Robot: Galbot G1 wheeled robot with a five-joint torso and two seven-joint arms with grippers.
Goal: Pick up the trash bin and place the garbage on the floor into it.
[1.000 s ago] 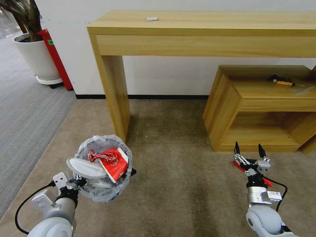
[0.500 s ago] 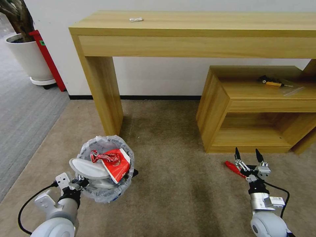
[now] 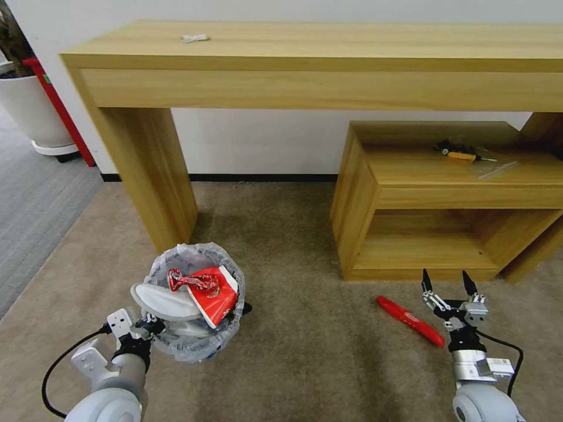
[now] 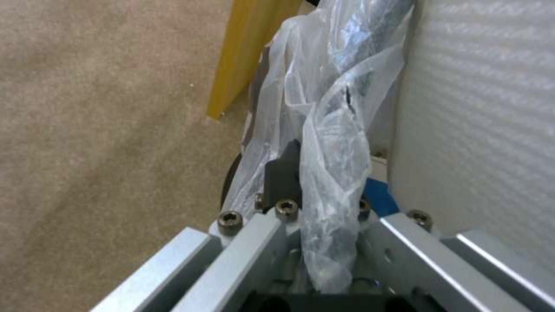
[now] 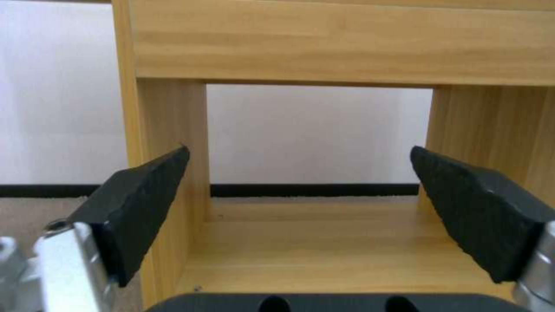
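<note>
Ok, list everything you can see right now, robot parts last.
Round black trash bin with clear bag liner: one, held at its rim by the left pincer.
White slipper: one, in the bin.
Red paper cup: one, in the bin.
Long red wrapper: one, on the beige carpet, beside the right pincer.
Long wooden table: one, at the wall.
Low wooden shelf: one, under the table.
White plant pot: one, far left.
Left pincer: shut on the bin.
Right pincer: open, above the carpet.
</note>
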